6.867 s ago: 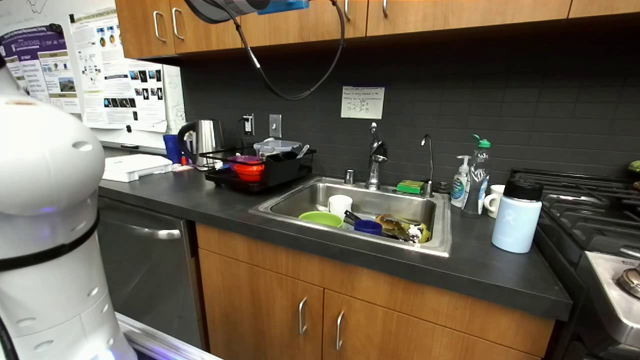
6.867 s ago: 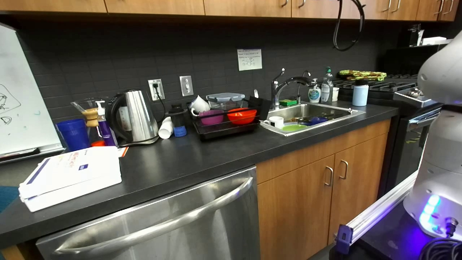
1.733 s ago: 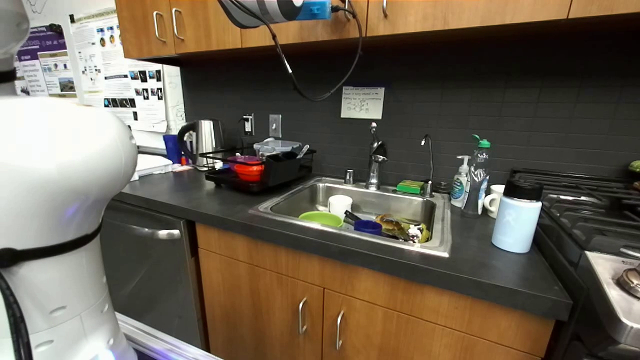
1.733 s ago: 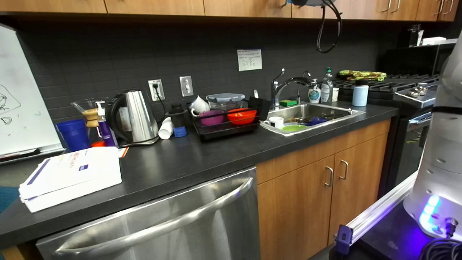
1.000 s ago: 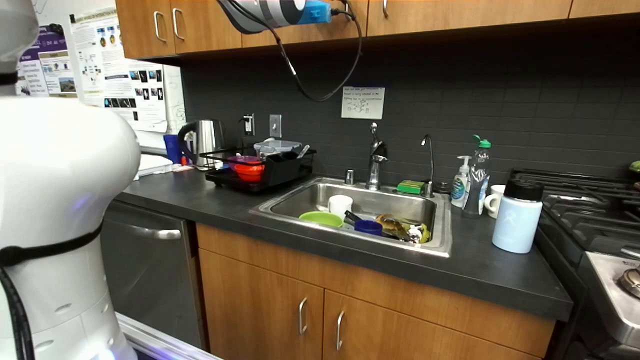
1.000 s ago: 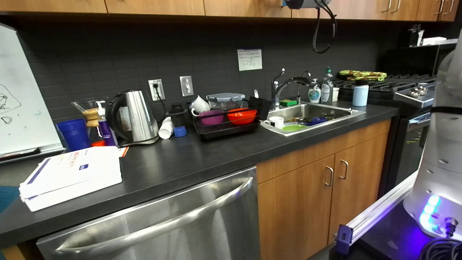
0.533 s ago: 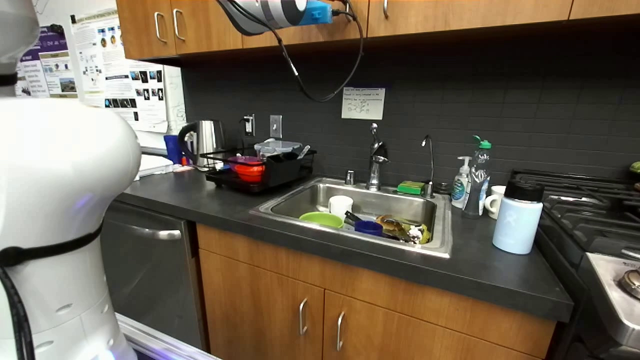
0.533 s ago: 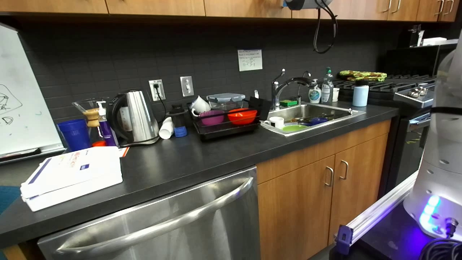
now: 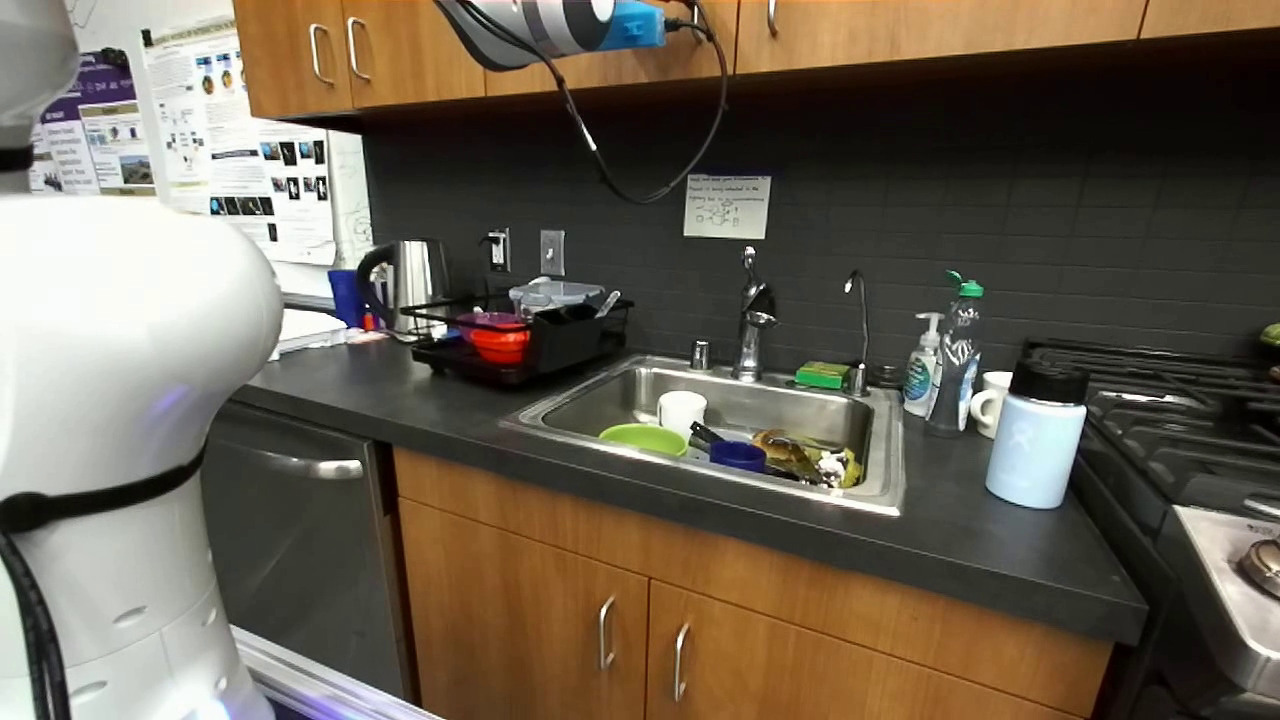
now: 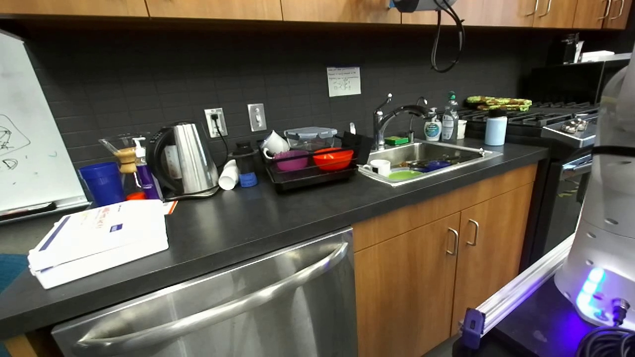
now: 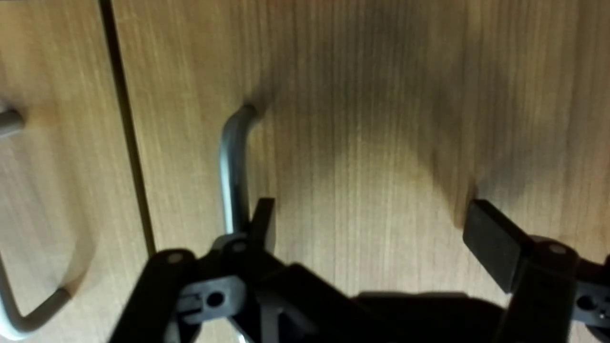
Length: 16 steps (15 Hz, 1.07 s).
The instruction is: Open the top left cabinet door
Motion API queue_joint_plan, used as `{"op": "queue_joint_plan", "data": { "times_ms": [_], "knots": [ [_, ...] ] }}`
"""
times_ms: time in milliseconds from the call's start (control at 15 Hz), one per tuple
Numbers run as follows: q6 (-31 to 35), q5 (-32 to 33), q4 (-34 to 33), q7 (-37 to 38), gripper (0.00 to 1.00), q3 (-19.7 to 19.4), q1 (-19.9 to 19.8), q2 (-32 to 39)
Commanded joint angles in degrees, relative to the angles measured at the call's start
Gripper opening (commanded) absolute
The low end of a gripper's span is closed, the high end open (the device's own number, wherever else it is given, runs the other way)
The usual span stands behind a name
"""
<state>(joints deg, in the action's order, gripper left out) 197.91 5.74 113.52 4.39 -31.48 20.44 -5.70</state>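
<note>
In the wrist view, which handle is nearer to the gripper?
The more central handle: the gripper partly hides it. The handle at the left edge stands clear.

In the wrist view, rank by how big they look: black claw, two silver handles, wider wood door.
1. wider wood door
2. gripper
3. middle handle and left handle: unsure which is bigger; the gripper partly hides the former, the picture crops the latter.

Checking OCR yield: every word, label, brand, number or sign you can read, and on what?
None reads reliably.
Wall note: writing, too small.
White poster, purple poster: print too small.
White box: red print, blurred.
Pump bottle, green-capped bottle: labels too small.
Whiteboard: sketches, nothing legible.
Wrist view: no text.
</note>
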Motion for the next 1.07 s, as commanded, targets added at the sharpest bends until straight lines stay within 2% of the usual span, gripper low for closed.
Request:
{"op": "queue_joint_plan", "data": {
  "times_ms": [0, 133, 333, 933, 1000],
  "knots": [
    [0.0, 1.1, 0.0, 0.7, 1.0, -2.0, 0.1, -0.1],
    [0.0, 0.1, 0.2, 0.0, 1.0, 0.0, 0.3, -0.2],
    [0.0, 0.2, 0.5, 0.0, 1.0, 0.0, 0.4, -0.4],
    [-0.1, -6.4, 1.4, -6.9, 1.0, 5.2, -6.4, -1.7],
    [-0.2, -4.6, 1.5, -4.4, 1.0, 10.9, -12.9, -1.5]
  ]
}}
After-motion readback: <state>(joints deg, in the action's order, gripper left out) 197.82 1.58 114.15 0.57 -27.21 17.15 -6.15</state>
